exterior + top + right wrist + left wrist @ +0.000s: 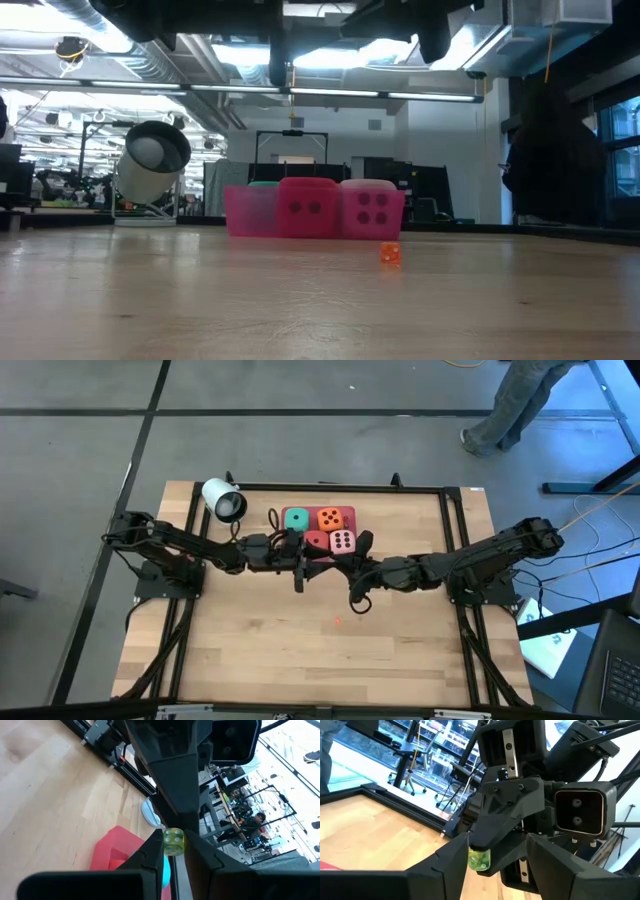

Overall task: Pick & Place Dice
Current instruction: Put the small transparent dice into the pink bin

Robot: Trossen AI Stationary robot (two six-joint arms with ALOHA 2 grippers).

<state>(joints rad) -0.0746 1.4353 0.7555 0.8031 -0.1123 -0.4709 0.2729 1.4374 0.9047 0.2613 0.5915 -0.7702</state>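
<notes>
Four big dice sit in a flat pink tray (pixel 318 510): teal (pixel 296 518), orange (pixel 330 518), red (pixel 316 541) and pale pink (pixel 342 541). Both arms meet in the air just on the near side of them. My right gripper (pixel 173 837) is shut on a tiny translucent yellow-green cube with pips (pixel 173 845). My left gripper (pixel 498 840) faces it, open, with its fingers either side of the right fingertips. The cube (pixel 480 859) is close beside one left finger; whether they touch, I cannot tell. My right gripper pinches the tiny yellow-green cube (pixel 173 845) by two opposite faces between its two fingers (pixel 152 852). It reaches in roughly level from the table's right. The cube is lifted clear, in the air above the red die (pixel 112 850).
A tiny orange cube (pixel 337 622) lies alone on the bare wood nearer the near edge, also seen in the low view (pixel 390 254). A white cylinder lamp (pixel 222 500) stands left of the tray. A black frame rims the table. A person's legs (pixel 510 410) pass beyond the far edge.
</notes>
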